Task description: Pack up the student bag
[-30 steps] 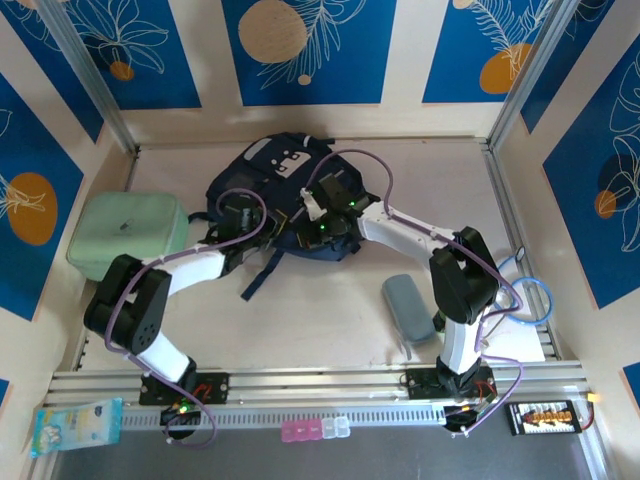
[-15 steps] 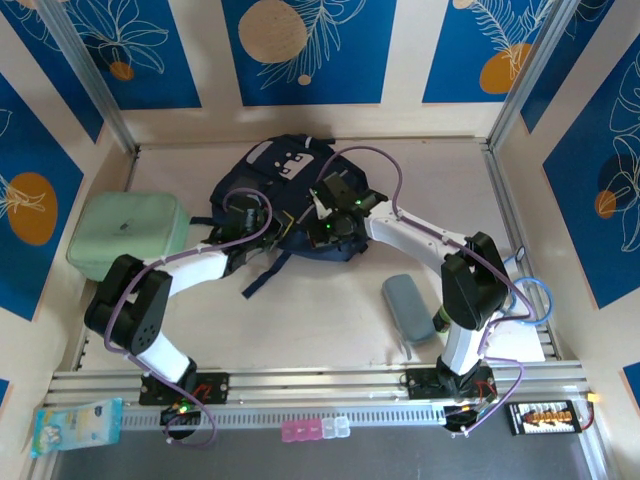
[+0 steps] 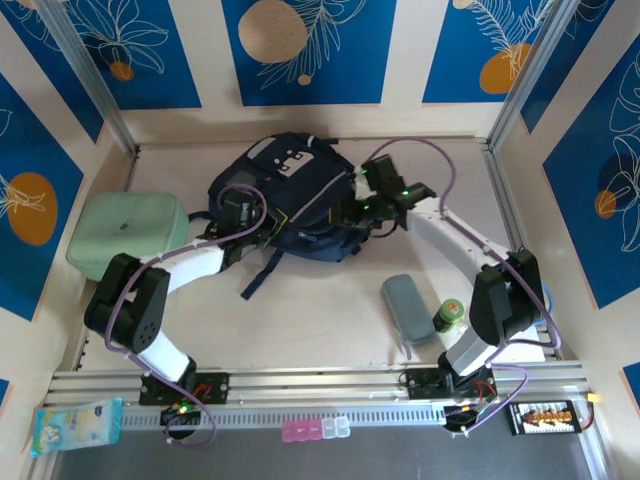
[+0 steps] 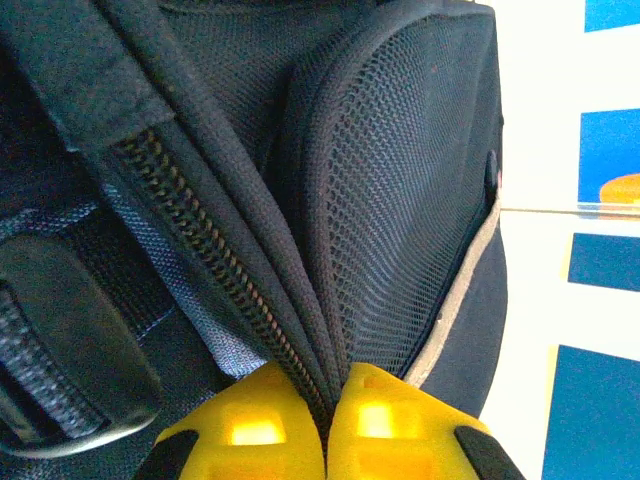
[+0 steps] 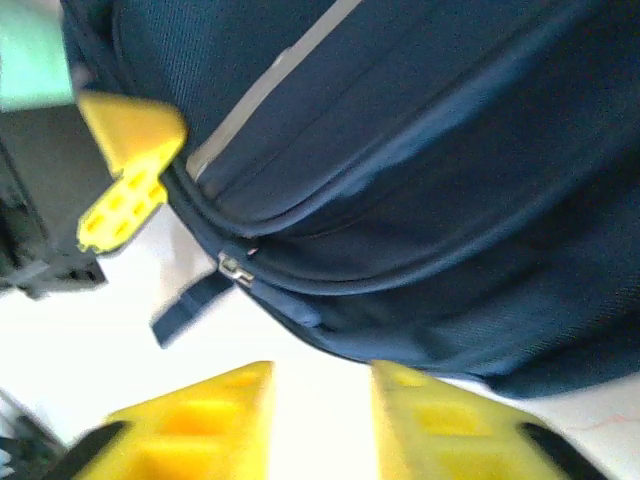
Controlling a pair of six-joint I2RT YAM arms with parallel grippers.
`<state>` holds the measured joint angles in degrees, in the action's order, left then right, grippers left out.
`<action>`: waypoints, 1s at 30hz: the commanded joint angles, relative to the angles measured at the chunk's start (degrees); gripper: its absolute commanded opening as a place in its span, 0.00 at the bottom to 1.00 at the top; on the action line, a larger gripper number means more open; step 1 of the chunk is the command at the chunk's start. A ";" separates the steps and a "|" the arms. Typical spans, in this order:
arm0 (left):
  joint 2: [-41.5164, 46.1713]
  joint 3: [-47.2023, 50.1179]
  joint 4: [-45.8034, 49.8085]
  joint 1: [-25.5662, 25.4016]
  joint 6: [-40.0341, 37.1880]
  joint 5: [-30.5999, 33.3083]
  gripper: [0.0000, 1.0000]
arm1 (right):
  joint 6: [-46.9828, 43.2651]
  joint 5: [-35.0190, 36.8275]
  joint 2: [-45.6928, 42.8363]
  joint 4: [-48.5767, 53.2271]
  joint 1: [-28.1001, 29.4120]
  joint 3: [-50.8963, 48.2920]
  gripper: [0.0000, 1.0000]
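Note:
The student bag [image 3: 300,190], dark navy with grey trim and white patches, lies at the back middle of the table. My left gripper [image 3: 262,228] sits at its left side. In the left wrist view that gripper [image 4: 328,420] is shut on the bag's zipper edge [image 4: 215,260], with fabric pinched between the yellow fingers. My right gripper [image 3: 352,203] is at the bag's right edge. In the right wrist view it [image 5: 320,420] stands open just off the bag [image 5: 430,190], with bare table between its fingers. A zipper pull [image 5: 235,268] shows near the left gripper's yellow finger [image 5: 125,175].
A mint-green case [image 3: 128,235] lies at the left. A grey-blue pouch [image 3: 408,308] and a small green-capped bottle [image 3: 449,317] lie at the front right. A wipes pack [image 3: 78,425] lies off the table's front left corner. Blue cable loops [image 3: 540,298] hang at the right edge.
My right gripper has let go of the bag, opened and swung to the bag's right edge, which uncovers the green-capped bottle. The left gripper keeps its hold.

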<state>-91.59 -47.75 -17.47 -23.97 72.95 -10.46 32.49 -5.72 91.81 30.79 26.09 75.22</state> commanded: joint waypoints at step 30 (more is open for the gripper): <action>4.40 1.26 -6.26 1.21 4.64 -4.39 0.00 | 21.99 -12.88 15.37 -7.24 -6.64 0.71 0.37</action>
<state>-90.37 -46.63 -19.57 -23.09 77.10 -12.32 52.64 -20.18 106.32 20.80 19.16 76.71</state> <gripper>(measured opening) 0.049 0.358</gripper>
